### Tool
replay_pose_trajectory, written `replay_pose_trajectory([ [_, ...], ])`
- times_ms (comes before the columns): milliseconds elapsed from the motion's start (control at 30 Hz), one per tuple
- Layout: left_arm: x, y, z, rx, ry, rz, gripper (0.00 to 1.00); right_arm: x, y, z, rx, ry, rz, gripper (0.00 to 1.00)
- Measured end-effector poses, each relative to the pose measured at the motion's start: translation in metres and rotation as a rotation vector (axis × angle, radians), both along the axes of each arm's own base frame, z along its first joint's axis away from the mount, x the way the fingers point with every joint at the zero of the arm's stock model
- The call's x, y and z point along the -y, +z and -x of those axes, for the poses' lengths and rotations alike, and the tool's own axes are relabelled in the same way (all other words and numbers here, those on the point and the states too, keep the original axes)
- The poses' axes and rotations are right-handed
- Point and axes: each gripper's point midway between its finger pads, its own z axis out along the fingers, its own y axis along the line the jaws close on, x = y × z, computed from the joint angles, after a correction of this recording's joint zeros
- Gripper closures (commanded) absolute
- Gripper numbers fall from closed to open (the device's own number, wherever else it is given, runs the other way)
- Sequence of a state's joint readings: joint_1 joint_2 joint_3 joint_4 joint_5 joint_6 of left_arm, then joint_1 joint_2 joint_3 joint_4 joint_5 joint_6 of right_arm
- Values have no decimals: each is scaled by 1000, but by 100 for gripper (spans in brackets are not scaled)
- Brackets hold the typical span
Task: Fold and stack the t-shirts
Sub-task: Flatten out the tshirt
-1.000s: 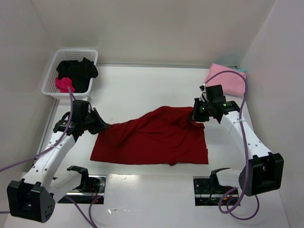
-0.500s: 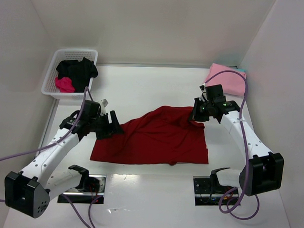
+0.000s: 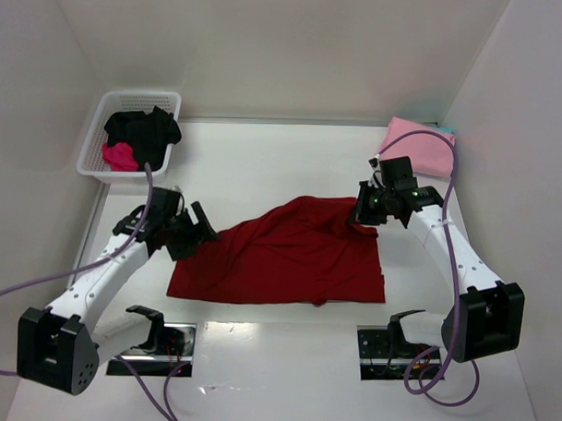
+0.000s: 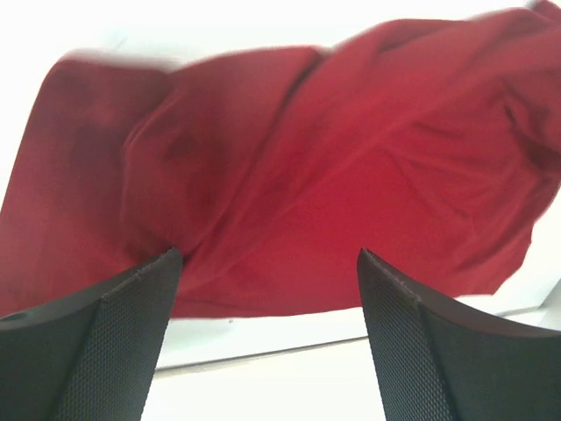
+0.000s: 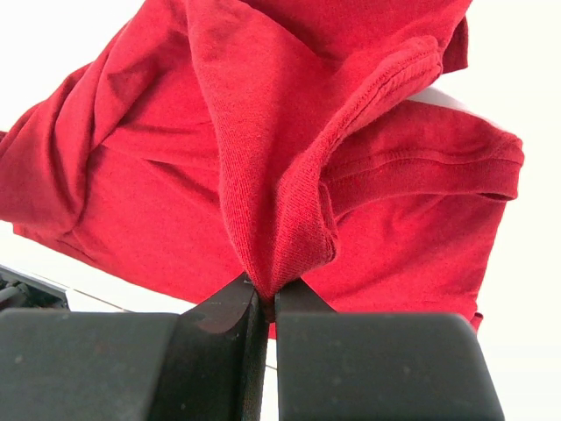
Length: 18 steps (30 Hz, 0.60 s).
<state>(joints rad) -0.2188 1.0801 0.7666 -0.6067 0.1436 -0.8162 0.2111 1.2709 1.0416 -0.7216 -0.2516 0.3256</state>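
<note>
Four t-shirts show in my overhead view. The dark red t-shirt [image 3: 289, 252] lies spread and rumpled at the centre of the white table [image 3: 264, 164]. Its lower edge runs fairly straight, and its upper right corner is drawn up toward the right of the frame. The light pink t-shirt [image 3: 417, 149] lies folded square at the upper right, beside the side wall and well apart from the red one. The black t-shirt [image 3: 143, 130] and the magenta t-shirt [image 3: 118, 156] sit bunched in the white basket [image 3: 128, 96] at the upper left, the black one above and to the right of the magenta one.

The left gripper [image 3: 199, 232] sits at the left edge of the dark red t-shirt, centre-left of the frame. In my left wrist view its fingers [image 4: 105, 342] stand spread wide with nothing between them. Red cloth fills the frame beyond them, and I cannot tell whether the tips touch it.

The right gripper [image 3: 363, 213] sits at the upper right corner of the dark red t-shirt, right of centre. In my right wrist view its fingers [image 5: 219, 324] are pressed together on a raised fold of the red cloth, next to a hemmed edge. The pinched fold stands up out of the jaws, and the rest of the shirt spreads toward the upper left of that frame.
</note>
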Motion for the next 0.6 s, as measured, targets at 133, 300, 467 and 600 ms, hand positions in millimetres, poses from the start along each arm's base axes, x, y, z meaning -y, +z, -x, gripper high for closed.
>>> replay_pose_trajectory([
  [133,-10,-10,18,-18,79,15,15,0,0,0,0,0,0,94],
  [300,-13,-23,10,-53,114,-5,15,0,0,0,-2,2,-2,94],
  [467,-19,-48,1,-117,132,-61,15,-1,-3,0,-12,5,-4,94],
  [600,-19,-58,-4,-155,108,-71,18,-1,-3,0,-12,5,-4,94],
])
